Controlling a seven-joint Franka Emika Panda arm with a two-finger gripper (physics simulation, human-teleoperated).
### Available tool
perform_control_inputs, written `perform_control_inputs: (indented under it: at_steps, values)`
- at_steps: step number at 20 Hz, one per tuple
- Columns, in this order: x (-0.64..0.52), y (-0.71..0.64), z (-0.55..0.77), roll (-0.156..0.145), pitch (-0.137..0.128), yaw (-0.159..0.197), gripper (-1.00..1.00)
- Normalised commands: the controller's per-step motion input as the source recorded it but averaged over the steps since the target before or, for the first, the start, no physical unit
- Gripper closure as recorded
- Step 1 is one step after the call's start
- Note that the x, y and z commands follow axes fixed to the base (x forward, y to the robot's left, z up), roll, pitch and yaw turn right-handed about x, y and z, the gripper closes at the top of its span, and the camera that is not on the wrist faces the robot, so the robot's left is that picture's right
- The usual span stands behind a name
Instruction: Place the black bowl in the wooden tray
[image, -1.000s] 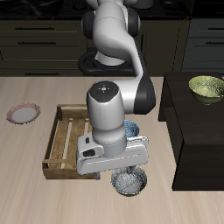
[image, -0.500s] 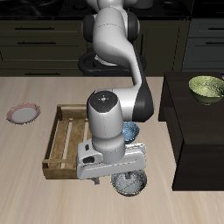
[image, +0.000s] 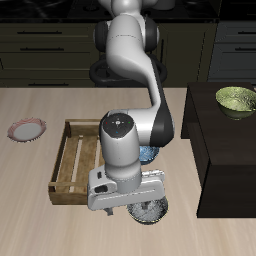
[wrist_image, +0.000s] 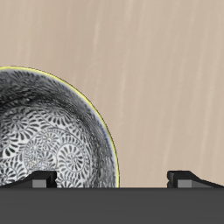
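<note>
The black bowl (image: 151, 211) stands near the table's front edge, beside the wooden tray (image: 72, 160). In the wrist view its grey-white patterned inside and thin yellowish rim (wrist_image: 52, 131) fill much of the picture. My gripper (image: 139, 204) hangs straight down, low over the bowl, and the hand hides part of it. In the wrist view the gripper (wrist_image: 112, 179) is open. One fingertip (wrist_image: 39, 179) is over the bowl's inside, the other (wrist_image: 184, 178) over bare table, with the rim between them. The fingers hold nothing.
A blue patterned bowl (image: 152, 153) sits behind my arm, next to the tray. A green-yellow bowl (image: 237, 99) stands on a dark cabinet (image: 225, 150) beside the table. A small pink-rimmed plate (image: 27, 130) lies to the left of the tray.
My hand has come down toward the black bowl and a little nearer the table's front edge. The bowl and the tray have not moved.
</note>
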Motion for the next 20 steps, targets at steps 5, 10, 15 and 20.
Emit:
perform_control_inputs:
  at_steps: [5,10,15,20]
  values:
    - [-0.08,-0.04,-0.08,-0.017,0.009,-0.009,1.00]
    - [-0.06,0.00,0.09,0.001,-0.021,-0.006,1.00]
    - [-0.03,0.03,0.08,0.004,-0.033,-0.023,1.00]
    - [-0.10,0.04,0.33,0.018,-0.082,-0.040,1.00]
